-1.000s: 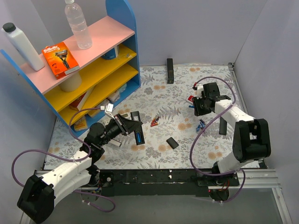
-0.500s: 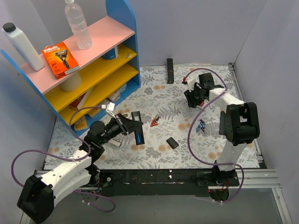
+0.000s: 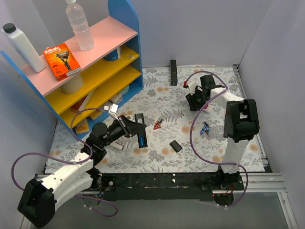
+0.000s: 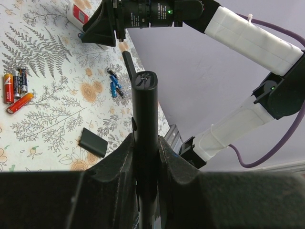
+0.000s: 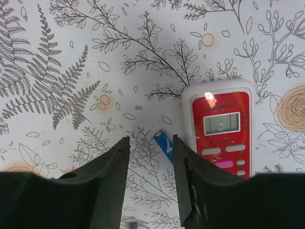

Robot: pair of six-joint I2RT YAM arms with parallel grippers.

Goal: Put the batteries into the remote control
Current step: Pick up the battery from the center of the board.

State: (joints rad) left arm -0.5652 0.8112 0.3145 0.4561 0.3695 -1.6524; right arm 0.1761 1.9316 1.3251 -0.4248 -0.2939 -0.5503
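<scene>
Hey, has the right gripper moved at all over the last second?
Yes. In the top view the right gripper has shifted left and slightly toward the far edge, ending up farther from the loose blue batteries.

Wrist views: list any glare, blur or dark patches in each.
Right wrist: white glare spot on the red remote above its screen; right hand dark and soft-edged; mat print sharp. Left wrist: left hand near-black and blurred along the bottom; black remote underexposed, surface detail lost.
</scene>
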